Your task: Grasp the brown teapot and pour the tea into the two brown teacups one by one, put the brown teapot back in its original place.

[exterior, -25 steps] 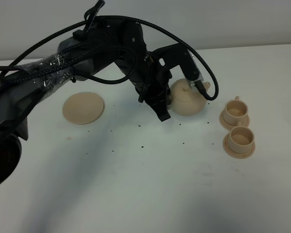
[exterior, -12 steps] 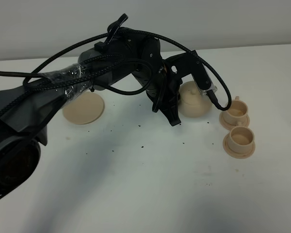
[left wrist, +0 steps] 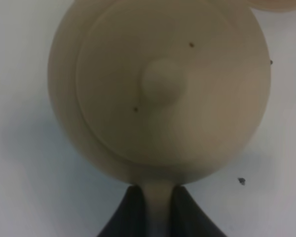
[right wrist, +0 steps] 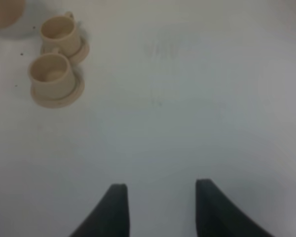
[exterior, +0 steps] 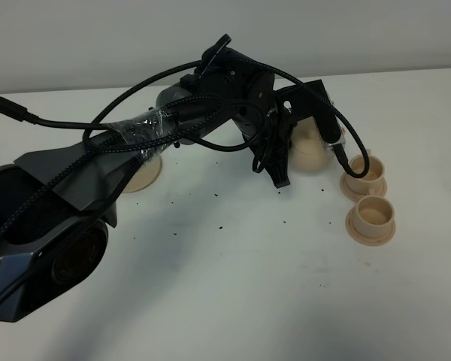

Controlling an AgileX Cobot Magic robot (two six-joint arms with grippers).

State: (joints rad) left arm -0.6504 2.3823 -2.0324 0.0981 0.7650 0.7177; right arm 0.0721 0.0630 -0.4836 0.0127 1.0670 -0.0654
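No readable text

No lettering, label, brand, number or sign can be made out in any of the three views.

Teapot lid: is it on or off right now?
On. The left wrist view shows the knobbed lid seated centred on the teapot.

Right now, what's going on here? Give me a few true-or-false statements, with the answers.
The left gripper is shut on the teapot handle. True.
The lid is off. False: it sits on the teapot.
The right gripper holds something. False: it is open and empty.
Both cups stand on saucers. True.
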